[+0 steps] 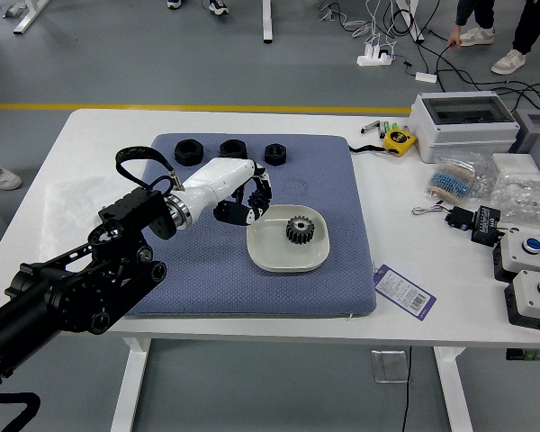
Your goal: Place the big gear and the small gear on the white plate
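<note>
Gear: one dark, toothed gear (300, 229) with a hole in its middle sat on the plate, a little right of center; whether it was the big or the small one could not be told.
Plate: white, with rounded corners (283, 261), it lay on the right half of a blue-gray mat (252, 297).
Left hand: white-backed with black parts (220, 180), it reached in from the left over the mat, at the plate's far left edge. It was mostly closed; whether it had hold of anything could not be told.
Black parts: three round ones (189, 152) stood in a row near the mat's far edge, the rightmost the smallest.
Far edge of table: a yellow tape measure (400, 140) lay beside a white box (464, 126).
Right side of table: a purple-and-white tag (405, 292) overlapped the mat's edge; farther right were clear plastic bags (522, 200) and two button boxes (535, 301).
Person: beyond the table, at upper right, a person's hand (455, 36) reached down near cables (439, 56) on the floor.
</note>
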You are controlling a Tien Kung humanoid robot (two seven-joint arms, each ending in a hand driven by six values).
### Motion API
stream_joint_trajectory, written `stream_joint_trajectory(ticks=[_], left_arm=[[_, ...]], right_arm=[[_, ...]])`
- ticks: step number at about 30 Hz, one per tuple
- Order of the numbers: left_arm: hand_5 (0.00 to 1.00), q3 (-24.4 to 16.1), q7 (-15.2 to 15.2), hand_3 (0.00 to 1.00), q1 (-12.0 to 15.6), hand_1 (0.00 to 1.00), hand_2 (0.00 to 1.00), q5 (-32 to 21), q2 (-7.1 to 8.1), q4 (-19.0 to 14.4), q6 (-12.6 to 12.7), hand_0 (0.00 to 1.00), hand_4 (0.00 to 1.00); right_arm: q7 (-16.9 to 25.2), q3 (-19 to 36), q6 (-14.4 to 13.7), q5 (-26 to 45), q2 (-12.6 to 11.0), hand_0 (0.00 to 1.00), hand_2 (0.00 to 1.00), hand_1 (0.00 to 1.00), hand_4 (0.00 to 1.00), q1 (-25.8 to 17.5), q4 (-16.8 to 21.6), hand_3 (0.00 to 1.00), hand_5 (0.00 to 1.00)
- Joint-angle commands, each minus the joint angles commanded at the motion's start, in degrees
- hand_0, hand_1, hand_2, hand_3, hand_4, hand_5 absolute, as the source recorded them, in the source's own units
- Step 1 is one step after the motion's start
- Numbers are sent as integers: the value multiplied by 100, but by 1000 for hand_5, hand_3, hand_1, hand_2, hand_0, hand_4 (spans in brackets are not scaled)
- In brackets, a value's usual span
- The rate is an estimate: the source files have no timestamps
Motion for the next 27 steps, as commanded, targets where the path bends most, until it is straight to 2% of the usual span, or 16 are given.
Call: stream_joint_trajectory(ticks=[1, 2, 4, 7, 8, 13, 14, 19, 20, 25, 27], left_arm=[[2, 35, -16, 404, -8, 270, 323, -18, -17, 8, 28, 299, 67], [2, 124, -60, 508, -35, 381, 438, -105, -65, 76, 97, 307, 502], [2, 194, -91, 508, -53, 381, 438, -182, -99, 132, 147, 307, 502], [2, 428, -207, 508, -127, 381, 438, -394, -211, 456, 301, 307, 502], [97, 445, -204, 572, -132, 425, 484, -399, -222, 491, 311, 320, 759], [97, 468, -92, 572, -139, 425, 484, -350, -247, 581, 243, 320, 759], [277, 461, -55, 680, -133, 488, 547, -333, -243, 587, 215, 371, 998], [277, 402, 43, 680, -97, 488, 547, -264, -220, 610, 109, 371, 998], [385, 378, 66, 772, -81, 553, 651, -243, -211, 611, 78, 410, 998], [385, 258, 78, 772, -15, 553, 651, -201, -177, 587, 38, 410, 998], [417, 173, 68, 783, 22, 562, 666, -187, -171, 562, 46, 422, 998]], right_arm=[[-1, 1, -1, -3, 0, 683, 739, 657, 806, 1, 1, 598, 730], [-3, 2, -1, -6, -1, 685, 739, 658, 806, 3, 2, 597, 730], [-4, 3, 0, -8, -2, 685, 739, 658, 806, 4, 3, 597, 730], [-3, 3, -1, -7, -8, 685, 739, 658, 806, 14, 7, 597, 730], [-2, 3, -1, -4, -10, 684, 739, 658, 805, 16, 7, 597, 730], [7, -9, 4, 16, -18, 684, 739, 658, 805, 23, 9, 597, 730], [8, -10, 6, 15, -18, 685, 739, 658, 806, 22, 9, 598, 730], [5, -2, 9, 1, -17, 685, 739, 658, 806, 13, 7, 598, 730], [3, 2, 9, -6, -16, 684, 740, 658, 806, 7, 7, 597, 730], [-2, 15, 9, -24, -12, 684, 740, 658, 806, -16, 5, 597, 730], [-4, 19, 8, -30, -10, 683, 739, 658, 806, -27, 5, 598, 728]])
